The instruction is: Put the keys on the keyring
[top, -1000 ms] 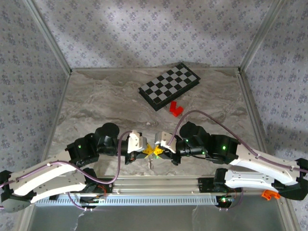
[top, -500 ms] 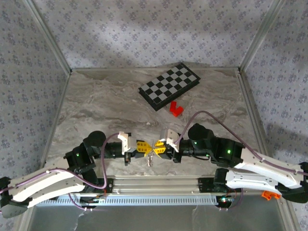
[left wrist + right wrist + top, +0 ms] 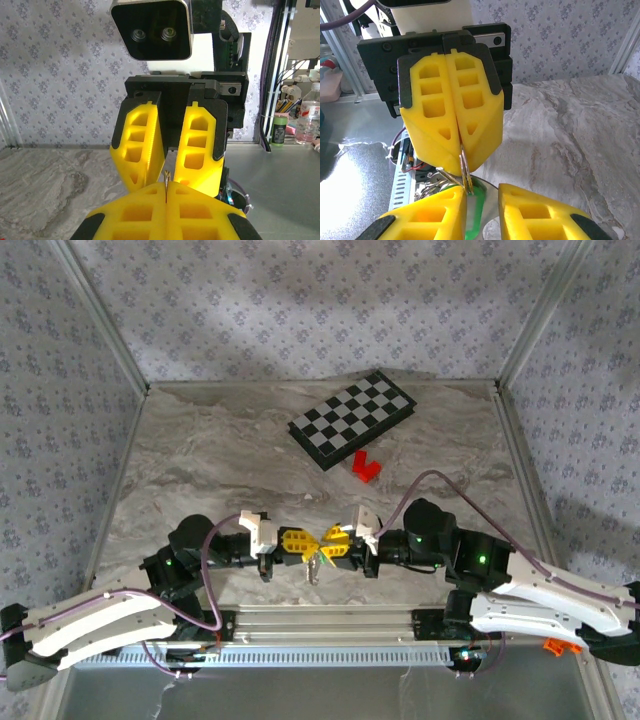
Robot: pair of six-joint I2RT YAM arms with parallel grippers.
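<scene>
The key (image 3: 476,210), known by its bright green head, is seen hanging low between the two sets of yellow fingers. Its head is laid against the inner face of one of the right fingers (image 3: 427,217) without being clamped. A clear gap is left to the other right finger, so these fingers are found partly open with nothing gripped. The keyring (image 3: 464,162), a thin metal loop, is pinched at the very tips of the left fingers (image 3: 437,105), which are pressed fully together on it. In the left wrist view a short sliver of metal is shown rising from their seam. More thin wire loops are seen just below the left fingertips, beside the green head, and whether the key is already threaded on cannot be told. From above, the two sets of fingers are pointed tip to tip, almost touching, over the near part of the desk (image 3: 200,460), with the key and metal dangling beneath the meeting point. A checkered board (image 3: 352,420) is laid at an angle near the far edge, and a red block (image 3: 366,467) is set just beside its near corner, both well apart from the fingers. The desk is enclosed by patterned walls (image 3: 300,310)
</scene>
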